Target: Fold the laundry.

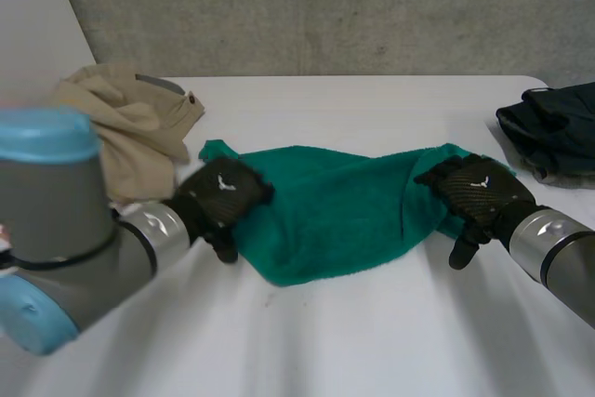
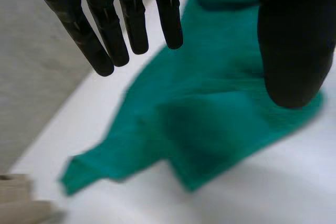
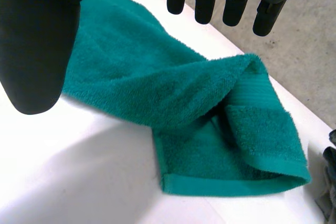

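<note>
Rough, fluffy terry cloth for the green towel (image 3: 157, 87); smooth, faintly shiny surface for the white table (image 1: 353, 341)

white table (image 1: 372, 341): plain top, rounded far corner noted at the right. beige garment (image 1: 125, 127): crumpled, heaped at the table's far left; a dark button (image 1: 191, 98) is seen on it. dark garment (image 1: 553, 127): bunched at the far right edge, well apart from the beige one. grey concrete wall (image 1: 325, 6): set behind the table.

Teal towel (image 1: 335, 216), beige cloth (image 1: 130, 127), wht table (image 1: 372, 341).
</note>
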Controlling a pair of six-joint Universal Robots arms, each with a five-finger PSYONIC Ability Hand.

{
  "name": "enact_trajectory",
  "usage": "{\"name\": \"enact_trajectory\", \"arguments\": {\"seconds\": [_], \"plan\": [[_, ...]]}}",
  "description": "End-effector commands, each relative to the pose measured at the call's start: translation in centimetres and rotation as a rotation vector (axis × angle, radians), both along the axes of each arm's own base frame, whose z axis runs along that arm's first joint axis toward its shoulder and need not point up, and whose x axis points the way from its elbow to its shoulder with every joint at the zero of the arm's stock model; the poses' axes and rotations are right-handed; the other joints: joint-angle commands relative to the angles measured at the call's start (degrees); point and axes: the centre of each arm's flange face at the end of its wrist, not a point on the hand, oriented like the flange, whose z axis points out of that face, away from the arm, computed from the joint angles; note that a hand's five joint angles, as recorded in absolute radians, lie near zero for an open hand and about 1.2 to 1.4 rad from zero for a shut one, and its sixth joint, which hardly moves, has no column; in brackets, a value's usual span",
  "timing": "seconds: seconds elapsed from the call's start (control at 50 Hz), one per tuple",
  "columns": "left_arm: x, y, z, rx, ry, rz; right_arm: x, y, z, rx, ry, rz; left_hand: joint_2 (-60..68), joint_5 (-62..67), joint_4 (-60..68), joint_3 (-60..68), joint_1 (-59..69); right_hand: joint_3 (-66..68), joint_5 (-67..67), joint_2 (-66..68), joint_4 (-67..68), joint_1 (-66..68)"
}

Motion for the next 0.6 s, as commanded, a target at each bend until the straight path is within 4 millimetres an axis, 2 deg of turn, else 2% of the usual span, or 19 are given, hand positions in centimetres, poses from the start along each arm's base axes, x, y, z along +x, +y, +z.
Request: {"name": "enact_trajectory", "arguments": {"seconds": [0.02, 0.06, 0.1, 0.28, 0.34, 0.4, 0.48, 0.5, 0.54, 0.6], "plan": [[-1.1, -1.9, -5.1, 0.015, -0.078, 0.043, 0.0, 0.2, -0.8, 0.016, 0.03, 0.018, -1.29, -1.67, -1.72, -1.32, -1.52, -1.73, -2.75, -1.75, -2.16, -2.59], [-1.1, -2.7, -5.8, -0.006, -0.105, 0.056, 0.0, 0.3, -1.0, 0.016, 0.034, 0.021, -8.33, -8.72, -8.76, -8.37, -8.57, -1.73, -2.75, -1.75, -2.16, -2.59], [-1.2, -3.2, -6.0, -0.024, -0.114, 0.061, 0.0, 0.4, -1.1, 0.019, 0.037, 0.022, -9.71, -10.1, -10.15, -9.75, -9.95, -1.73, -2.75, -1.75, -2.16, -2.59], [-2.2, -4.0, -6.9, -0.047, -0.112, 0.027, 0.0, 0.8, -1.5, 0.03, 0.047, 0.031, -8.88, -9.27, -9.31, -8.92, -9.11, -1.73, -2.75, -1.75, -2.16, -2.59], [-2.5, -4.1, -7.4, -0.043, -0.116, 0.023, 0.0, 0.7, -1.5, 0.03, 0.047, 0.03, -5.19, -5.58, -5.62, -5.23, -5.42, -1.73, -2.75, -1.75, -2.16, -2.59], [-2.8, -4.2, -7.8, -0.042, -0.118, 0.02, -0.1, 0.7, -1.5, 0.03, 0.047, 0.027, 4.55, 4.17, 4.12, 4.52, 4.32, -1.73, -2.75, -1.75, -2.16, -2.59], [-3.2, -4.6, -7.8, -0.054, -0.106, 0.018, -0.2, 0.5, -1.5, 0.03, 0.043, 0.022, 28.91, 28.52, 28.48, 28.87, 28.67, -1.73, -2.75, -1.75, -2.16, -2.59], [-3.4, -4.7, -7.7, -0.061, -0.1, 0.013, -0.2, 0.5, -1.5, 0.031, 0.042, 0.018, 39.96, 39.57, 39.53, 39.92, 39.73, -1.73, -2.75, -1.75, -2.16, -2.59], [-3.5, -4.9, -7.7, -0.071, -0.094, 0.011, -0.3, 0.4, -1.5, 0.03, 0.042, 0.015, 51.79, 51.4, 51.36, 51.75, 51.55, -1.73, -2.75, -1.75, -2.16, -2.59], [-3.8, -5.0, -7.3, -0.088, -0.094, 0.009, -0.4, 0.3, -1.5, 0.03, 0.042, 0.01, 53.17, 52.79, 52.74, 53.14, 52.94, -1.73, -2.75, -1.75, -2.16, -2.59]]}}
